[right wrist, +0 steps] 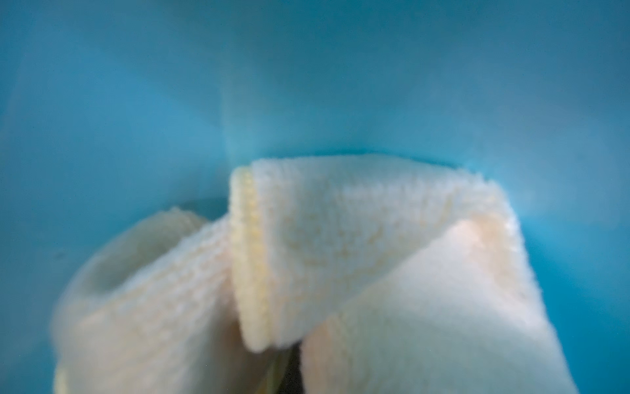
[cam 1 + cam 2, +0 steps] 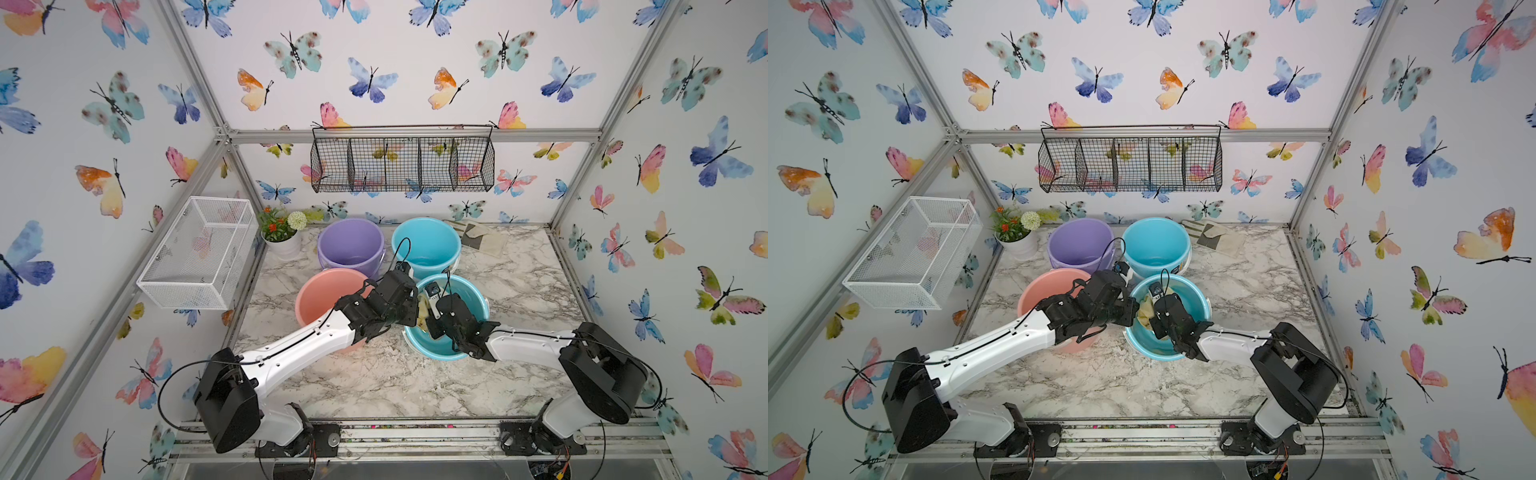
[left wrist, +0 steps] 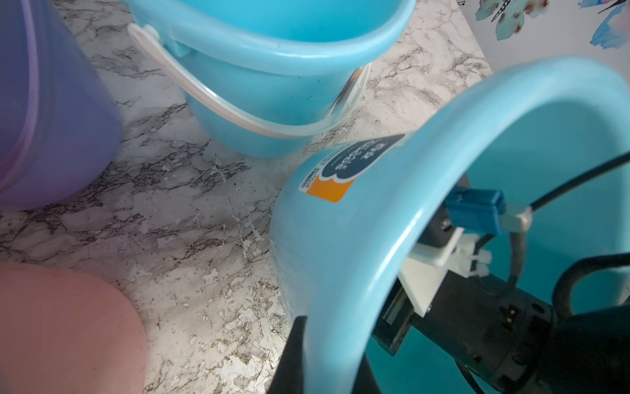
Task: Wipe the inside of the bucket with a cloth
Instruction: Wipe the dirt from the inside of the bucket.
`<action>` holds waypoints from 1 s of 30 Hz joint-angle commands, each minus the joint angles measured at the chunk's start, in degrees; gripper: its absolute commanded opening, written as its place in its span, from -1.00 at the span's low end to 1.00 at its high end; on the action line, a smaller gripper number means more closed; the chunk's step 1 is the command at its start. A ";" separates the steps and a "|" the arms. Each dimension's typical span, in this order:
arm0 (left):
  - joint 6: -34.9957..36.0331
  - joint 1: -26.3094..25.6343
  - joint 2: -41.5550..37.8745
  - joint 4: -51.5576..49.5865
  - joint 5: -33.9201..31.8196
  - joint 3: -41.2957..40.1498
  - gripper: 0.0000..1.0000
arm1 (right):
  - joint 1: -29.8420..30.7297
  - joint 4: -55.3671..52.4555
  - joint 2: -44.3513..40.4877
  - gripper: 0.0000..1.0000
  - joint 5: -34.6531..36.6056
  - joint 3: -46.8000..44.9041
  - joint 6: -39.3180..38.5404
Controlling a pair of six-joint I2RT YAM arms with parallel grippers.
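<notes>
My right pincer (image 2: 429, 323) is down inside the bucket (image 2: 484, 301) and clenched on the cloth (image 1: 341, 252). The tips themselves are buried: in the right wrist view only a dark sliver shows under the folds. The cloth fans out from my grip in two or three thick folds, and the foremost fold lies against the blue inner wall. In both top views it shows as a small pale lump just ahead of my right wrist, on the side of the bucket's mouth nearest my left arm.

My left pincer (image 3: 327, 358) is clamped on that bucket's rim. One black finger lies against the outer wall and the other is behind the rim, on the inside.

On the outer wall, just below the rim, there is a sticker (image 3: 344, 170). It has a dark blue cloud shape with pale lettering, an orange band and a small barcode strip. The lettering is turned and blurred, so I cannot read it.

The cloth is pale yellow, close to cream, with a nubby towelling pile and a stitched hem of deeper yellow along one edge. The bucket stands on the marbled surface (image 3: 191, 211), near a second blue bucket (image 3: 272, 85).
</notes>
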 commanded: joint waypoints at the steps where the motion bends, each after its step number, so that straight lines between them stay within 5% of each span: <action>1: 0.60 -1.16 -0.77 -2.84 6.13 -0.58 -1.00 | -0.57 -4.33 2.53 -0.96 14.16 4.62 -2.86; 11: 0.91 -1.16 -1.22 -3.47 4.95 -0.40 -1.00 | -0.49 -40.68 7.18 -0.96 20.87 17.53 6.72; 20: 1.22 -1.20 -0.91 -4.15 4.65 0.44 -1.00 | -0.79 -61.40 14.59 -0.96 -4.97 23.56 7.43; 26: 1.22 -1.16 -0.82 -4.23 4.60 0.53 -1.00 | -2.58 -56.12 10.96 -0.96 -29.36 22.23 5.17; 30: 0.96 -1.17 -0.60 -4.19 4.91 0.62 -1.00 | -3.64 -49.34 8.54 -0.96 -37.87 22.58 5.97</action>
